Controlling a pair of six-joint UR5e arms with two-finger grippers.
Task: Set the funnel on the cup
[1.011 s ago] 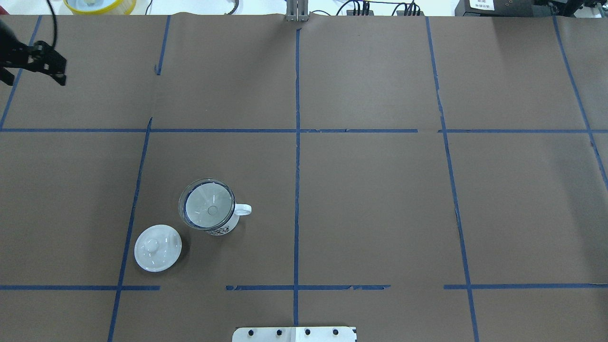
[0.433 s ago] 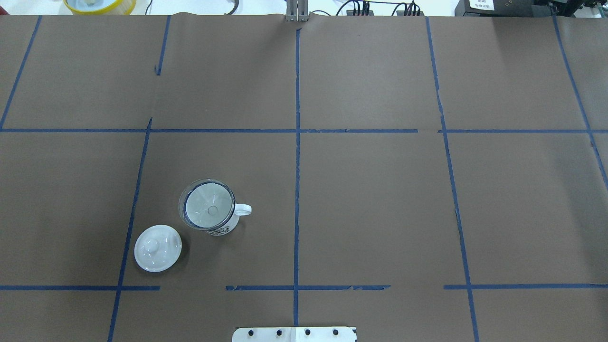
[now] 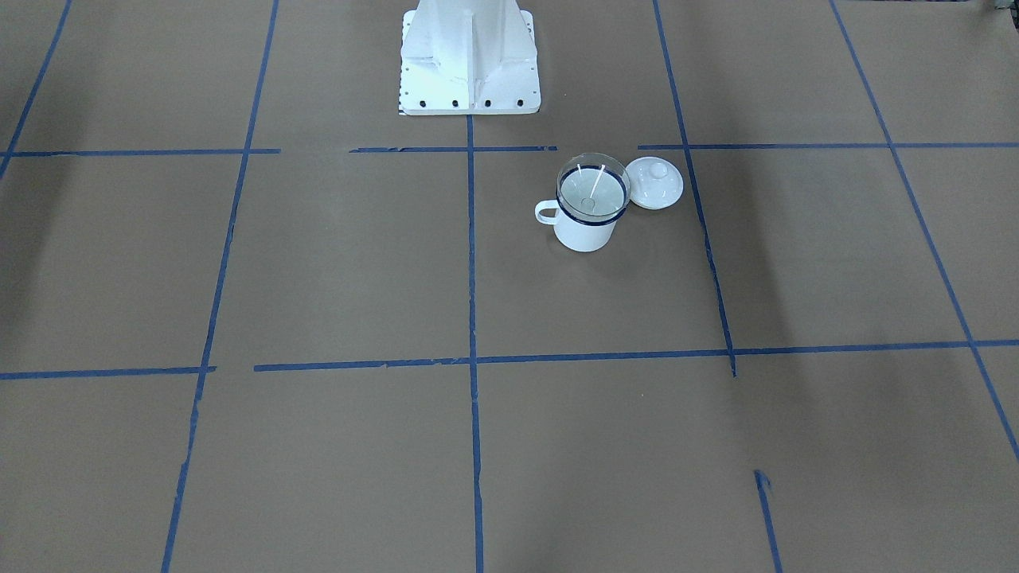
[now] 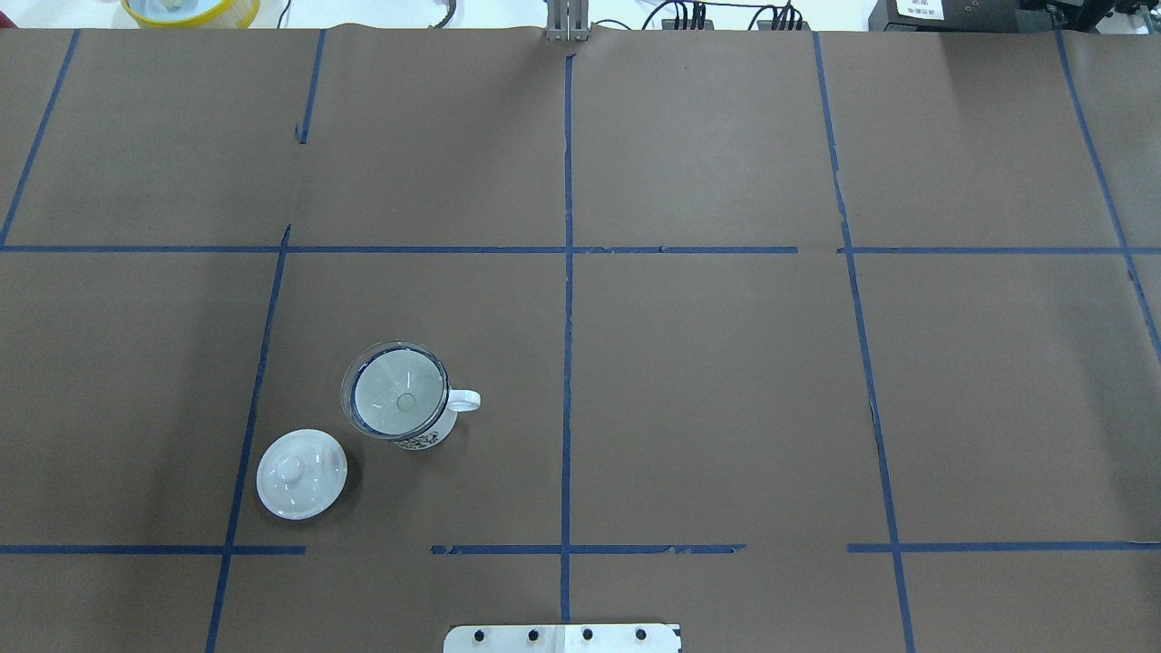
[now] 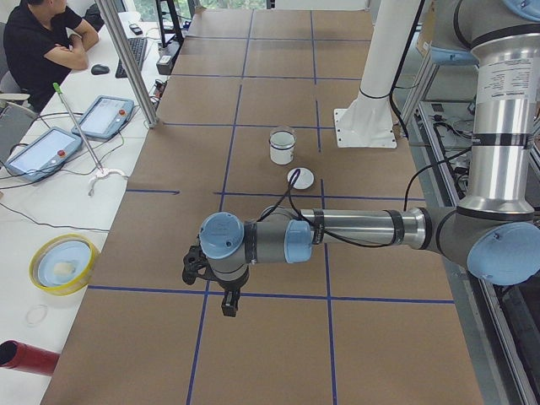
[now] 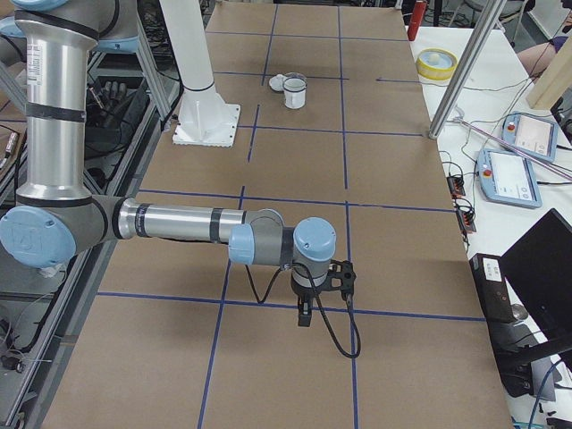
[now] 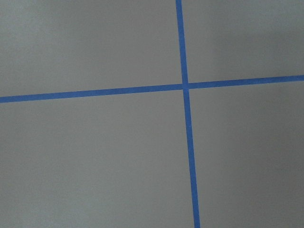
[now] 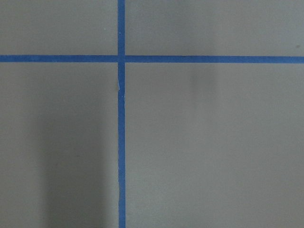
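The clear funnel (image 4: 396,390) sits mouth-up in the white cup (image 4: 428,437), its spout down inside; the cup's handle points right in the overhead view. Both also show in the front view, funnel (image 3: 593,189) on cup (image 3: 585,232). My left gripper (image 5: 226,299) shows only in the left side view, far from the cup over the table's left end, and touches nothing; it is open. My right gripper (image 6: 304,315) shows only in the right side view, over the table's right end; it is open too.
A white domed lid (image 4: 301,473) with a knob lies beside the cup. The robot's base (image 3: 468,56) stands at the near edge. A yellow bowl (image 5: 63,263), tablets, a metal post (image 5: 126,59) and a seated person are on the operators' side.
My left gripper, at the far left edge of the overhead view a second ago, has moved out of that view. The funnel, cup and lid have not moved.
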